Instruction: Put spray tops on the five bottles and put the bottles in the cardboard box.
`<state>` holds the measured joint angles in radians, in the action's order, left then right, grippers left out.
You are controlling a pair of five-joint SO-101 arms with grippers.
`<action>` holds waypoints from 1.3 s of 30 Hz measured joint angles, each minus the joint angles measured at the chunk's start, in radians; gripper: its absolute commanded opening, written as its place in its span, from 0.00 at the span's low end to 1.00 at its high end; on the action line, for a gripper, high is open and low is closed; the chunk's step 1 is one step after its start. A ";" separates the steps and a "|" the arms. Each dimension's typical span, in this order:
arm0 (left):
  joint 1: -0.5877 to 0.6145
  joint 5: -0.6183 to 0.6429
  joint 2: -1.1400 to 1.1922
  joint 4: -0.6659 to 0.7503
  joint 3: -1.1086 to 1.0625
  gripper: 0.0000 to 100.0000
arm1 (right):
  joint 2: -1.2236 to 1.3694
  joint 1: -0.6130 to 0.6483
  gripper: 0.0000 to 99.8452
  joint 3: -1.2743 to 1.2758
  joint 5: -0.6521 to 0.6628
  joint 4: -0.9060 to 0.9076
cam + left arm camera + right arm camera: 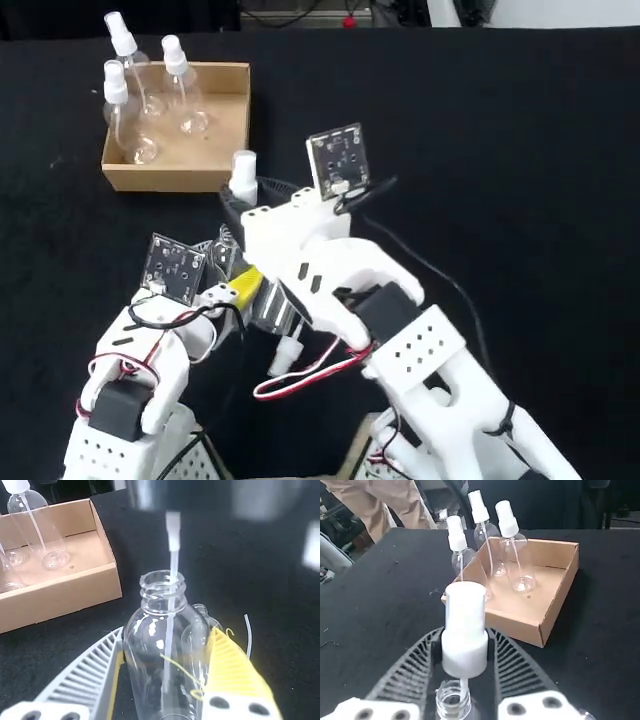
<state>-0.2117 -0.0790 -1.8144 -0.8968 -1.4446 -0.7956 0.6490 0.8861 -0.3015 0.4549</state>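
The high camera looks down over the table (520,150). My wrist cameras sit close behind my left gripper (167,635) and right gripper (465,640), both facing the cardboard box (515,622), shared by every view.

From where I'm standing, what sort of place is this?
Probably a robotics lab or workshop bench: two white arms stand over a black-covered table, one holding a clear bottle, the other a spray top, beside a cardboard box of spray bottles.

White plastic arms (420,350) carry black motors (120,410), red-and-white cables (300,378) and square camera boards (337,158) (one finger (232,675) is yellow).
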 measured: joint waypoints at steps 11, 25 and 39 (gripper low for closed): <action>0.000 0.000 0.000 -0.008 0.000 0.18 | 0.000 0.017 0.02 0.054 0.000 -0.060; 0.000 0.002 0.002 -0.015 -0.002 0.18 | -0.107 0.055 0.02 0.133 0.087 -0.043; 0.000 0.000 0.000 -0.071 0.063 0.18 | -0.110 0.072 0.02 0.152 0.104 -0.066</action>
<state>-0.2117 -0.0790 -1.8144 -0.9674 -1.3817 -0.9060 0.7211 1.0380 -0.1972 0.3890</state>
